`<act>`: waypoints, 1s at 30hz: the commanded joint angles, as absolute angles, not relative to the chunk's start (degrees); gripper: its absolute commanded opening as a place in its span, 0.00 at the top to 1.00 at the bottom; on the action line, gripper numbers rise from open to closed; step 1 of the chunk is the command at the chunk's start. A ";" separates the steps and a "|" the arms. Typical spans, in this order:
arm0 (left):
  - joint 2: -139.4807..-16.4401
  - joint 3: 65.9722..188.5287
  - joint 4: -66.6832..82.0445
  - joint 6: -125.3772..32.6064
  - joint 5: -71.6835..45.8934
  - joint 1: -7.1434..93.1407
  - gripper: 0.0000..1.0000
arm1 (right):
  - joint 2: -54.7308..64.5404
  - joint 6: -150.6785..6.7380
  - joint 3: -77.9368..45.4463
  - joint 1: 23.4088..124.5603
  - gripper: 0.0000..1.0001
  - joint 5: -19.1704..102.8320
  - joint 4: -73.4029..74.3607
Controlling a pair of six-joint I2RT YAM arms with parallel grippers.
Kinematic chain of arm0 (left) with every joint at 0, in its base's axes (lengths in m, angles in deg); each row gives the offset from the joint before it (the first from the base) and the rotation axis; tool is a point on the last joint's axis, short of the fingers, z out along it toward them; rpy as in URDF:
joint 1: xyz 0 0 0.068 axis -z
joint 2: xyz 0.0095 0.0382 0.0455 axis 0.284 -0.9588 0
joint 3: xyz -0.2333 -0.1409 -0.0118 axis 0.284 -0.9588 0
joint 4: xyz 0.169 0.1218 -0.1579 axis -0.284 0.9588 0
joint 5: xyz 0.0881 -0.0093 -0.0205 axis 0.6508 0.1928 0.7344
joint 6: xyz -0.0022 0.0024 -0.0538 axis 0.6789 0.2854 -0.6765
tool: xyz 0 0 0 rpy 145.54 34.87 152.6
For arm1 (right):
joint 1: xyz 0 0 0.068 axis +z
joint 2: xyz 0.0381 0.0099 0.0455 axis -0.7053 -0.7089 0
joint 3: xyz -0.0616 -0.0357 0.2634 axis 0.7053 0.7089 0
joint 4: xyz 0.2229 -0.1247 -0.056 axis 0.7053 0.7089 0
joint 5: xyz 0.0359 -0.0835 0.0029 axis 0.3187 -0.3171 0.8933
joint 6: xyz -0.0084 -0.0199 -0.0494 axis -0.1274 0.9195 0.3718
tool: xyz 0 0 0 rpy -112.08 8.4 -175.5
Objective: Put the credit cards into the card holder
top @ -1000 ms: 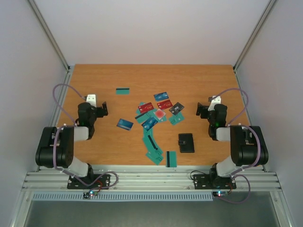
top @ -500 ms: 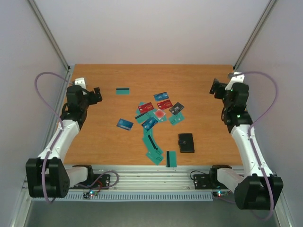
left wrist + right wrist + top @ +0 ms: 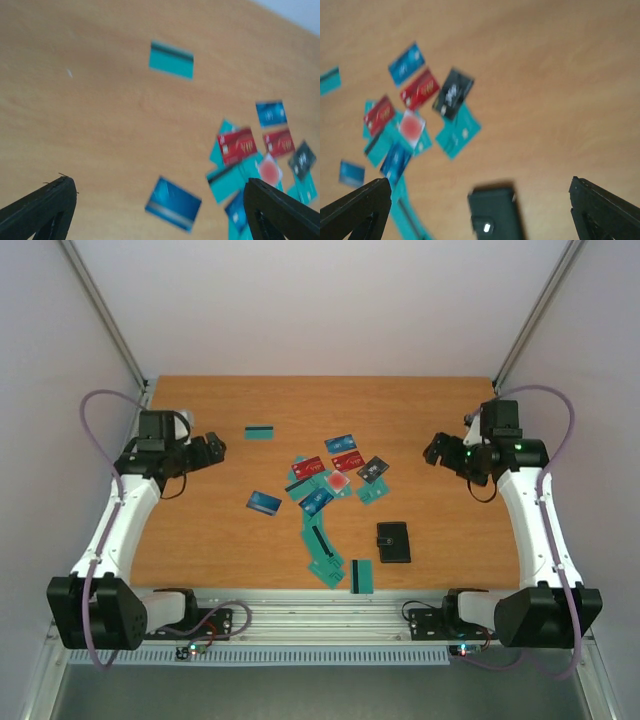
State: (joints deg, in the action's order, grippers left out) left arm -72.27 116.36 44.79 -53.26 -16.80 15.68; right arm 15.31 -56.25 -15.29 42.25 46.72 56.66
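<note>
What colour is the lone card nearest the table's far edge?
The lone card is teal with a black stripe, clearest in the left wrist view.

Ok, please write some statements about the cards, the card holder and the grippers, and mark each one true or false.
1. The card holder lies closed on the table. True.
2. The left gripper holds a teal card. False: it is open and empty.
3. One teal striped card lies apart from the others. True.
4. Every card is teal. False: a red card, a blue card and a dark grey card also lie there.
</note>
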 commanded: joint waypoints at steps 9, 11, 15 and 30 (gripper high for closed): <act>-68.15 108.29 55.02 -59.80 -33.07 29.78 0.21 | 19.39 -66.07 4.80 43.01 0.13 63.30 69.80; -68.53 107.10 53.27 -62.00 -32.91 32.95 0.22 | 19.73 -67.62 8.38 43.46 0.16 64.33 69.00; -72.48 107.23 50.37 -64.31 -33.07 39.05 0.27 | 18.74 -68.11 12.11 44.19 0.20 64.50 67.57; -90.69 119.37 44.84 -67.53 -31.26 55.29 0.37 | 5.75 -69.87 12.30 47.37 0.39 57.50 60.42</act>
State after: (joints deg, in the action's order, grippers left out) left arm -87.81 116.62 48.44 -65.79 -31.29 52.60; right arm 6.90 -69.45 12.41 46.81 60.49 63.69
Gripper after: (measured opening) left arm 0.638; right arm 0.642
